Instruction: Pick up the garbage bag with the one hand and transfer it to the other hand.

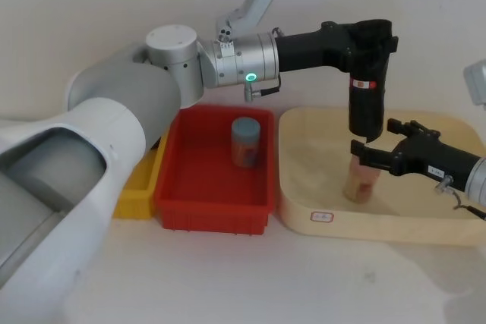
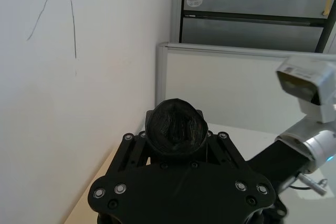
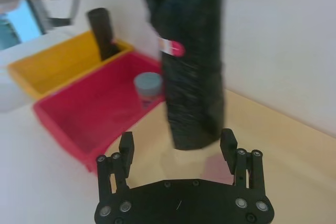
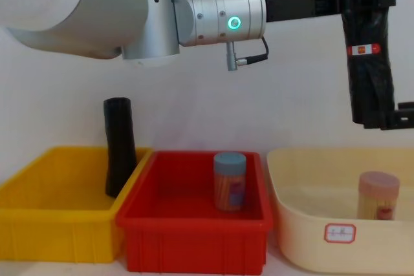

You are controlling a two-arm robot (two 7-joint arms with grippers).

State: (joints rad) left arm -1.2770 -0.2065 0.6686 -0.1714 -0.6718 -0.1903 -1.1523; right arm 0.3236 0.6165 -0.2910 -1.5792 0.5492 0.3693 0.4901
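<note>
The garbage bag point(image 1: 367, 89) hangs upright above the beige tray, a crinkly black roll with a red-and-white label band point(image 4: 364, 49). My left gripper point(image 1: 372, 36), on the green-ringed wrist, is shut on its upper end. In the left wrist view the roll's end point(image 2: 176, 128) sits between the jaws. My right gripper point(image 3: 177, 142) is open at the roll's lower end, one finger on either side. One finger point(image 3: 229, 142) is close to the plastic and the other point(image 3: 126, 148) stands well apart. Seen from the chest, the garbage bag point(image 4: 370, 82) hangs at the far right.
A pink-lidded jar point(image 1: 361, 181) stands in the beige tray point(image 1: 304, 187) right under the roll. The red bin point(image 1: 175, 187) holds a blue-lidded jar point(image 1: 245, 142). A tall smooth black roll point(image 4: 119, 147) leans in the yellow bin point(image 4: 39, 179).
</note>
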